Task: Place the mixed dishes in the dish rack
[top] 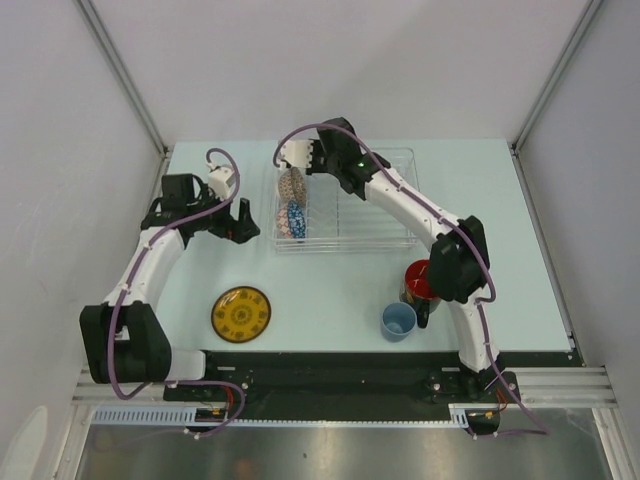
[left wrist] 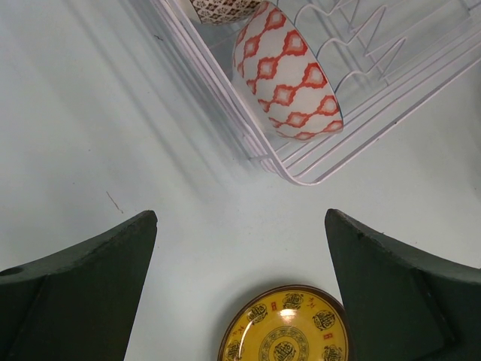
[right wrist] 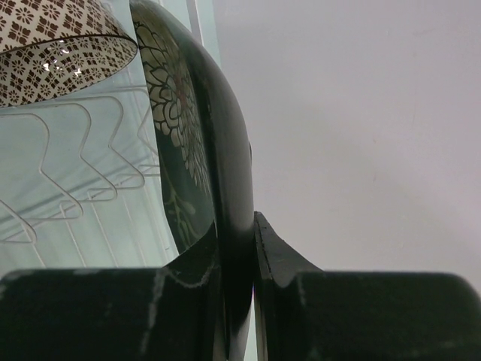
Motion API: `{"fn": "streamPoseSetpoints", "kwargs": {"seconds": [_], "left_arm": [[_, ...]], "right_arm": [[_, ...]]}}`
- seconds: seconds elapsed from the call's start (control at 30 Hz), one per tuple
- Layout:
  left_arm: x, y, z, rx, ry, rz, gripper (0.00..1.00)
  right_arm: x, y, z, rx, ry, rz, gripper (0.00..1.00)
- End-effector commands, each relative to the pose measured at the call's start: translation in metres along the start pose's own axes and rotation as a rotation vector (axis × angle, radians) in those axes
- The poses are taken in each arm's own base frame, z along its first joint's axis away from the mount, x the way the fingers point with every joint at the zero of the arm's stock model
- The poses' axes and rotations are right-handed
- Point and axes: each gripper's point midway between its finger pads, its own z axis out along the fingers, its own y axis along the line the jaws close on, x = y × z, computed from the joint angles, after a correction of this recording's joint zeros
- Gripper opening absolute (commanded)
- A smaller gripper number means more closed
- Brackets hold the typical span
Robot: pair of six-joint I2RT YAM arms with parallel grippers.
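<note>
Gripping the plate (right wrist: 180, 135) on edge, right gripper (right wrist: 237, 256) tight on its rim, to fit it between wires of the rack (top: 350, 245) beside the beige bowl (right wrist: 52, 37). Holding the left gripper (left wrist: 240, 226) wide near the saucer (left wrist: 284, 327), probably for next.

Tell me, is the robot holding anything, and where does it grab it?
The right fingers pinch the black floral plate by its edge. The left fingers are open and empty.

The beige patterned bowl (top: 291, 185) and blue mosaic bowl (top: 296, 220) are standing edgewise in the dish rack (top: 372, 222), at its left end. The black square floral plate (right wrist: 192, 143) is hanging upright at its far-left corner. The yellow saucer (top: 241, 313), red-and-black mug (top: 420, 280) and light-blue cup (top: 398, 321) are sitting outside its near side.
</note>
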Motion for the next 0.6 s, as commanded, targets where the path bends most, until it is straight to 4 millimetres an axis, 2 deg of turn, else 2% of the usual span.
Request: {"fn": "streamPoseSetpoints", "kwargs": {"seconds": [0.0,0.07,0.33,0.43,0.57], "left_arm": [[-0.003,0.0,0.004,0.022,-0.024,0.001,1.0],[-0.003,-0.001,0.004,0.028,-0.026,0.003,1.0],[0.005,-0.001,0.008,0.029,-0.015,-0.005,1.0],[0.006,-0.001,0.008,0.027,-0.015,-0.004,1.0],[0.006,-0.001,0.008,0.029,-0.015,-0.002,1.0]], "right_arm": [[-0.023,-0.105,-0.03,0.311,-0.106,0.024,0.0],[-0.021,-0.108,-0.032,0.334,-0.092,0.02,0.0],[-0.03,-0.134,-0.058,0.414,-0.108,0.008,0.0],[-0.031,-0.132,-0.058,0.409,-0.116,0.009,0.0],[-0.026,-0.121,-0.047,0.384,-0.111,0.015,0.0]]}}
